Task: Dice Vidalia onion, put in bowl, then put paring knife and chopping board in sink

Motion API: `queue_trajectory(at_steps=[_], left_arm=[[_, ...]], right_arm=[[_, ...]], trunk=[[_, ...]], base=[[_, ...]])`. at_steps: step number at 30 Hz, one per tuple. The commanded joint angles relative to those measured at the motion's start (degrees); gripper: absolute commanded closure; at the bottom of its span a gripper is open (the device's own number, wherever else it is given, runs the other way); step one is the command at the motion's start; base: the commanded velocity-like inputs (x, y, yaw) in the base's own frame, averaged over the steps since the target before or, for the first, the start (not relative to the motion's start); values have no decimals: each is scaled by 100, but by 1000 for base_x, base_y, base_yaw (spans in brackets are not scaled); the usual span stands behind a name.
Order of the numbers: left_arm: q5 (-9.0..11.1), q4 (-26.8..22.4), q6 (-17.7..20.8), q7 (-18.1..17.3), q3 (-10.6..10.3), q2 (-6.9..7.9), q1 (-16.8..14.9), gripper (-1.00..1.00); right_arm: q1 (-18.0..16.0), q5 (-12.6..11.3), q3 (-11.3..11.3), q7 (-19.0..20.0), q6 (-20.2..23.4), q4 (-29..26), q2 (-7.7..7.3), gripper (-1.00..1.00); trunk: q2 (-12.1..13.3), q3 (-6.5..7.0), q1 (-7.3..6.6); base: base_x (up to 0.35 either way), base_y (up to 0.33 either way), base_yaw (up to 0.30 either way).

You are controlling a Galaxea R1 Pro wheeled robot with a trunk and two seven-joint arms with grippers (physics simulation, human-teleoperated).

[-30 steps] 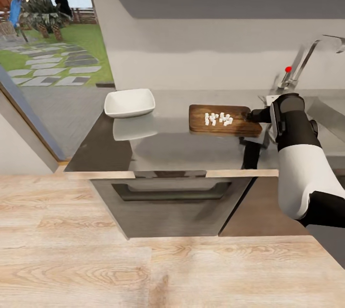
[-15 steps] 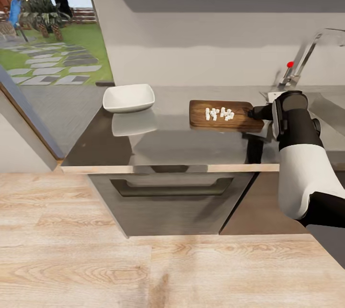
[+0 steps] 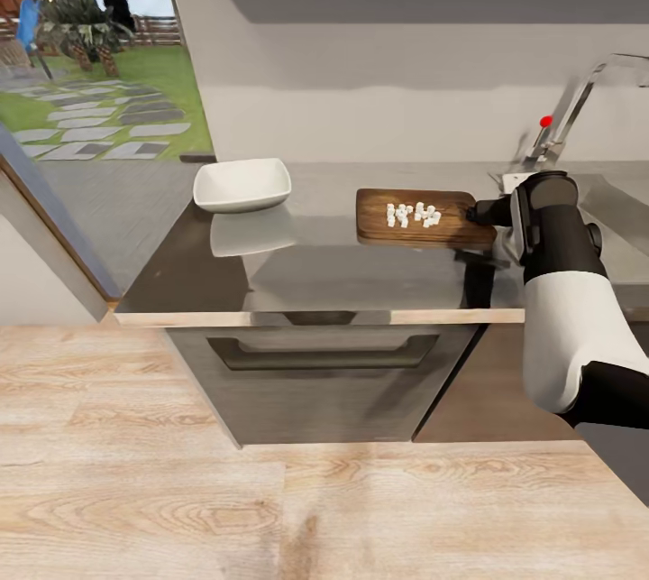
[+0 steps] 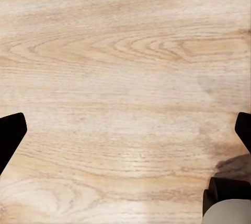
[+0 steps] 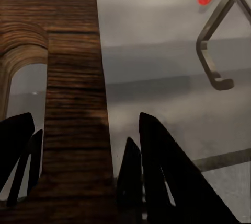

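The brown chopping board (image 3: pixel 379 226) lies on the grey countertop (image 3: pixel 315 278) with several small white pieces of diced onion (image 3: pixel 412 216) on it. My right gripper (image 3: pixel 478 214) is at the board's right end. In the right wrist view its dark fingers (image 5: pixel 157 166) straddle the wooden strip (image 5: pixel 73 78) beside the handle hole, shut on it. The white bowl (image 3: pixel 242 185) stands to the left of the board, apart from it. My left gripper (image 4: pixel 125 130) hangs open over the wooden floor. The paring knife is out of view.
The chrome tap (image 3: pixel 568 115) with its red knob (image 3: pixel 544 121) rises behind my right arm, and the sink's steel basin (image 3: pixel 622 201) lies to the right. Dark cabinets (image 3: pixel 324 382) sit under the counter. A glass door at the left looks onto a garden.
The head view shifted a little between one second ago and half a second ago. The right gripper stays at the board's end, and the board, onion pieces and bowl keep their places.
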Motion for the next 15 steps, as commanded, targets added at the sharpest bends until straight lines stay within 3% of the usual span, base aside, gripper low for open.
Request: queue_trajectory(at_steps=[1, 15], left_arm=[[23, 17, -28, 1, -17, 0, -8, -100], [23, 17, -28, -1, -17, -6, -8, -100]], right_arm=[[-1, 151, -10, 56, 10, 207, -2, 100], [-1, 151, -15, 56, 11, 210, -8, 100]], trunk=[[-2, -5, 0], [-2, -5, 0]], base=[[0, 0, 0], [0, 0, 0]])
